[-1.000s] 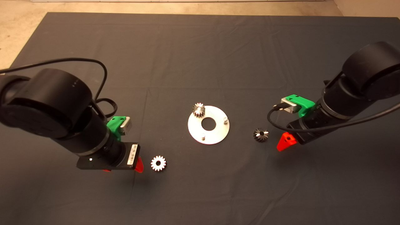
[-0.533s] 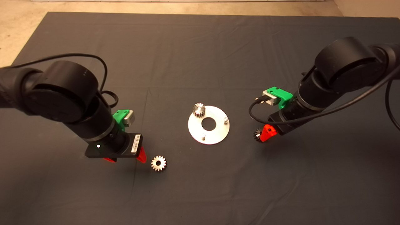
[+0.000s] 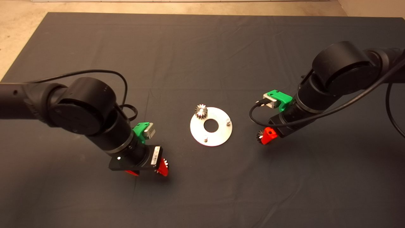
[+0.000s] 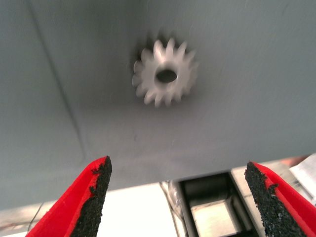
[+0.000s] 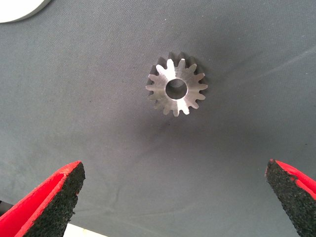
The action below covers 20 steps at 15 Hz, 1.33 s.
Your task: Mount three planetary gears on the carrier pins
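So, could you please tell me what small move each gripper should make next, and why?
Probably lower and close: the left gripper and right gripper are open, each above a small shiny metal gear lying flat on the dark mat, ungrasped.

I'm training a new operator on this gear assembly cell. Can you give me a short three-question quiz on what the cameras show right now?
1. True or false: one gear already sits on the carrier disc.
2. How many pins stand bare? A) none B) two C) three
3. Fill in: over the loose gear on the mat, the left tool has its fingers ____.

Key: 1 true. 2 B, the pins and. 3 open, as has the right tool over its gear.
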Motion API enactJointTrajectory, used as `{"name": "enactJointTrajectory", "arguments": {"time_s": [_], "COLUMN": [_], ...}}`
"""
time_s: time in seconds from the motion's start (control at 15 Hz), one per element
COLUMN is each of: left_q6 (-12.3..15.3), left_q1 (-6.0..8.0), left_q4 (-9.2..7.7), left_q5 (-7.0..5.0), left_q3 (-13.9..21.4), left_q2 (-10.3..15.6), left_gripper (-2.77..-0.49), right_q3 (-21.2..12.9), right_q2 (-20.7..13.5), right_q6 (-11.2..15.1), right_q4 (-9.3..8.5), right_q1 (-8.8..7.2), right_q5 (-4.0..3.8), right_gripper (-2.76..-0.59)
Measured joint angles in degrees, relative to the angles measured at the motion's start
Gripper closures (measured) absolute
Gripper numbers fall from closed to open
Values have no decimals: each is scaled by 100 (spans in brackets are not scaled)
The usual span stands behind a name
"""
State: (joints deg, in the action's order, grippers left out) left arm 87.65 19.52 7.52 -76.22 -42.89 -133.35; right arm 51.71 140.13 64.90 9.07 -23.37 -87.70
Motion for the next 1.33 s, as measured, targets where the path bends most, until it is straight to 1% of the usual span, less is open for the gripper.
{"name": "enactJointTrajectory", "arguments": {"time_s": [0.13,0.2,0.27,0.33,0.47,0.53,0.67,0.73,0.8,0.87,0.93,1.0,1.07,1.13,1.27,1.33], "left_q6": [-306,-319,-319,-319,-317,-312,-282,-262,-257,-256,-256,-247,-229,-148,-140,-138], "left_q1": [-4,-4,-11,-52,-161,-205,-225,-238,-274,-312,-316,-316,-316,-318,-318,-336], "left_q4": [-2,17,32,63,284,448,771,879,928,968,1011,1053,1075,1084,1136,1211], "left_q5": [12,22,23,30,45,37,22,-10,-104,-222,-395,-540,-606,-606,-629,-652], "left_q3": [-201,-276,-295,-295,-286,-271,-144,-82,-66,-60,-60,-60,-55,-49,-49,-49], "left_q2": [0,-2,-16,-49,-72,-66,-60,-61,-78,-111,-213,-340,-472,-565,-636,-684], "left_gripper": [-189,-189,-189,-189,-189,-189,-189,-189,-189,-189,-189,-189,-189,-189,-189,-189], "right_q3": [0,0,1,2,2,2,2,2,2,2,2,2,2,2,2,2], "right_q2": [4,2,0,-2,-13,-9,-9,-11,-13,-13,-11,-9,-9,-13,-16,-11], "right_q6": [-11,-13,-13,-16,-18,-33,-38,-40,-49,-57,-60,-71,-82,-84,-99,-101], "right_q4": [0,2,2,5,5,5,5,5,6,7,7,7,7,7,7,7], "right_q1": [3,5,5,6,5,5,5,5,5,5,5,5,5,5,5,5], "right_q5": [6,20,10,5,-1,5,2,2,0,0,0,13,16,7,-1,2], "right_gripper": [-273,-273,-273,-273,-273,-273,-273,-273,-273,-273,-273,-273,-273,-273,-273,-273]}}
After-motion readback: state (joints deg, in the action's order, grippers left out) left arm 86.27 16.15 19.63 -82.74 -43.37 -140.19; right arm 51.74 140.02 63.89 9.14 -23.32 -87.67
